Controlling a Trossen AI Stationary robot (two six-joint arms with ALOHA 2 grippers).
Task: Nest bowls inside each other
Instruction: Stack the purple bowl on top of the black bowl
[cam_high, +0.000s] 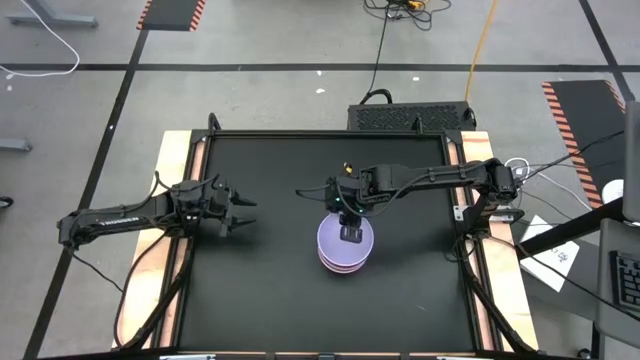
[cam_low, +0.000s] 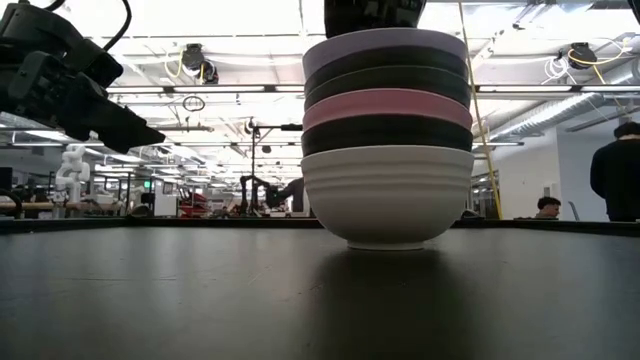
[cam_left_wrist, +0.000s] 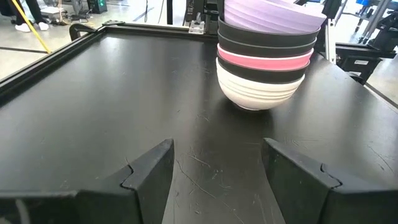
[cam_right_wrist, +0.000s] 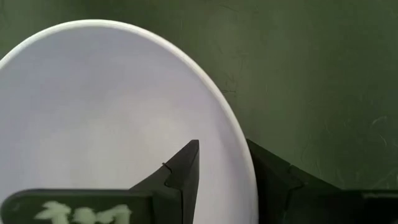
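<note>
Right end effector (cam_right_wrist: 221, 168) straddles lavender bowl (cam_right_wrist: 112, 106) rim (stack's top).

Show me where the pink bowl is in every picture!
High view: not visible; the lavender bowl on top of the stack covers it.
Low view: pink bowl, fourth from the top of the stack, centre.
Left wrist view: pink band near the top, right of centre.
Right wrist view: not visible.
Shared landmark: the lavender top bowl.
</note>
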